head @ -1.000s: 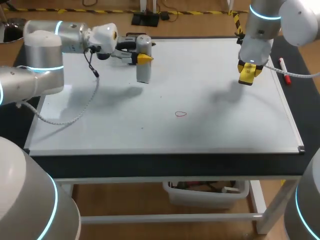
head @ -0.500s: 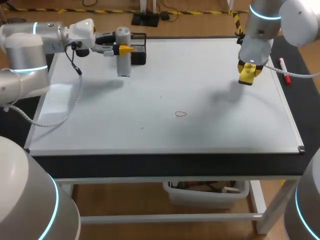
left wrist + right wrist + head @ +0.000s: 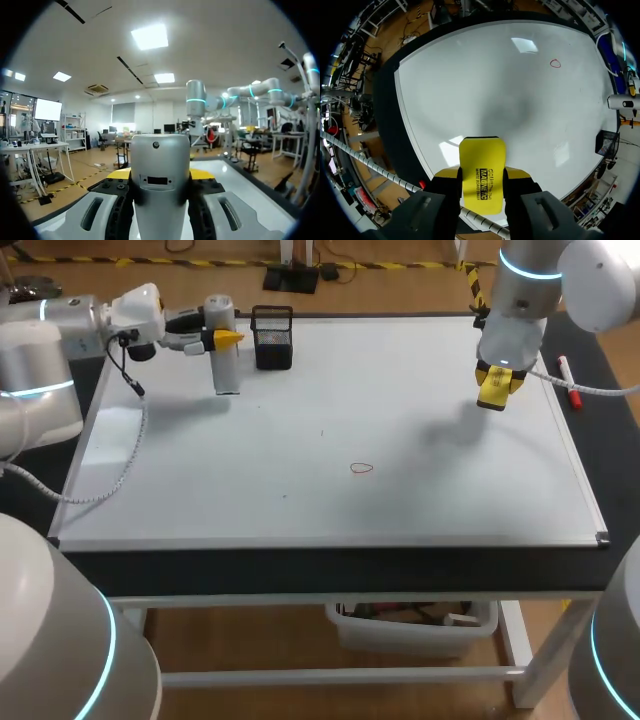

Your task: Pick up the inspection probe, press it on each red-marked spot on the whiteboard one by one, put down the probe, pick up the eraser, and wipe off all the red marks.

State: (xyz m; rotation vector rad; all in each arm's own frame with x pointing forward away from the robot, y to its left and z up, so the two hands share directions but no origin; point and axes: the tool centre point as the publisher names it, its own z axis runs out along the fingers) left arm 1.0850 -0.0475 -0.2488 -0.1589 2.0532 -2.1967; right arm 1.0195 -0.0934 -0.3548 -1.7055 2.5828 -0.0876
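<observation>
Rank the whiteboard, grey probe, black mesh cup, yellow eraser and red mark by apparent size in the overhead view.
1. whiteboard
2. grey probe and black mesh cup, too alike to rank
3. yellow eraser, partly hidden
4. red mark

We see the whiteboard brightly and evenly lit from overhead, with soft grey shadows lying on it near the probe and beside the eraser. From the right wrist, pale patches of glare sit on the whiteboard around one diffuse shadow ahead of the eraser.
</observation>
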